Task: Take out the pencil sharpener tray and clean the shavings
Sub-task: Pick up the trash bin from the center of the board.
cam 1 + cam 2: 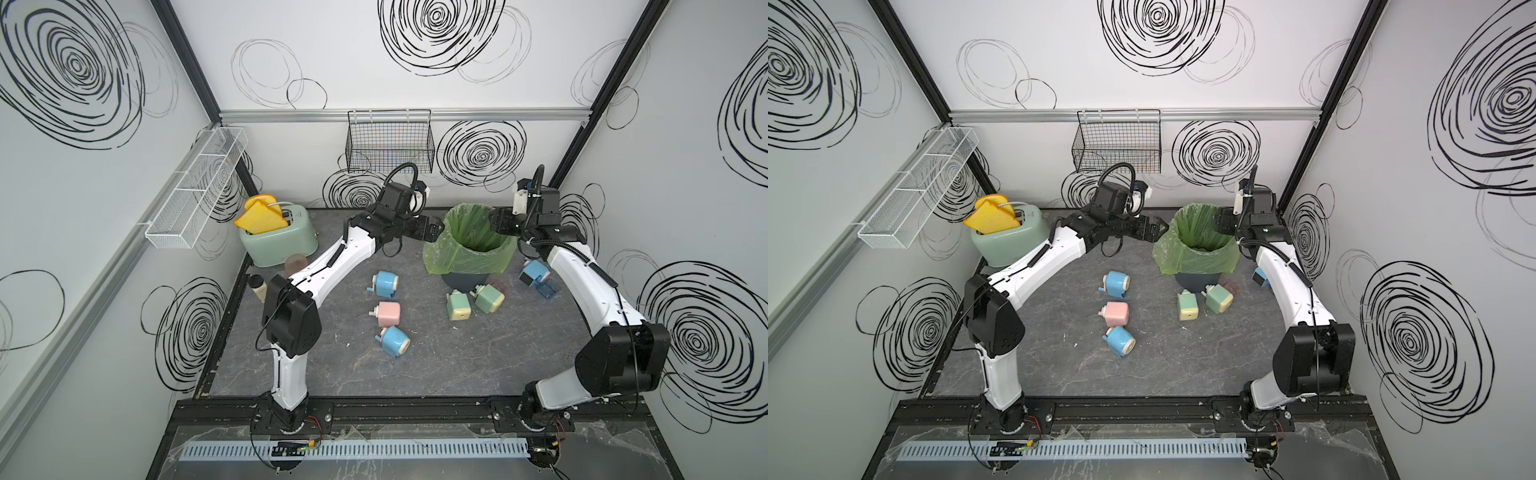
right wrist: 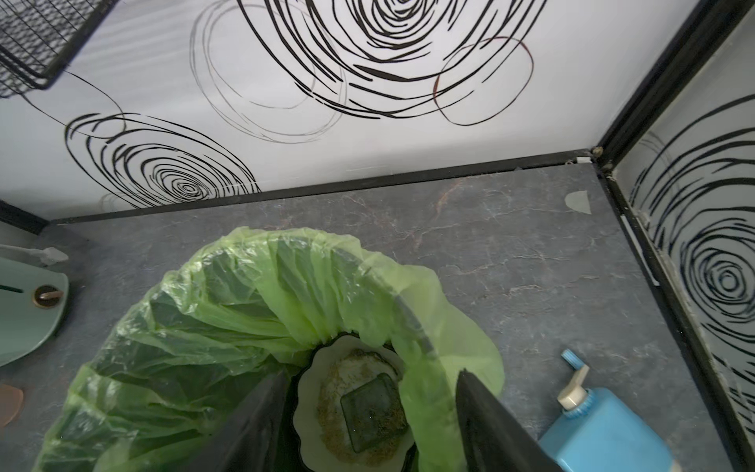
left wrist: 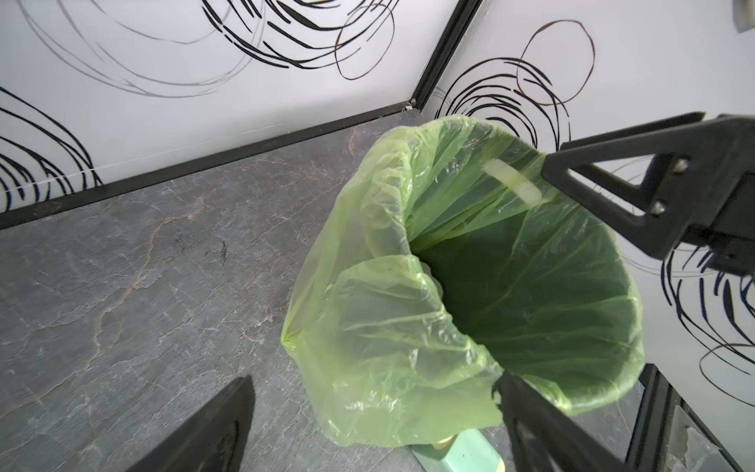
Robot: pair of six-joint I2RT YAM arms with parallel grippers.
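My right gripper [image 1: 496,226] hangs over the right rim of the green-lined bin [image 1: 471,253], fingers apart with nothing between them. Deep inside the bin, in the right wrist view, a dark squarish see-through tray [image 2: 374,412] lies on tan shavings [image 2: 333,408] in a white scalloped dish [image 2: 304,392]. Open wide, my left gripper [image 1: 436,228] stands at the bin's left rim, with the bag's loose edge [image 3: 388,367] between its fingers. A blue sharpener [image 1: 534,273] lies beside the bin with a clear blue tray [image 1: 547,289] next to it.
Several more sharpeners lie on the grey table: blue [image 1: 384,284], pink [image 1: 388,314], blue [image 1: 395,340], and two green [image 1: 458,306] [image 1: 488,297]. A mint toaster [image 1: 278,241] with yellow toast stands back left. Wire baskets [image 1: 390,141] [image 1: 195,195] hang on the walls.
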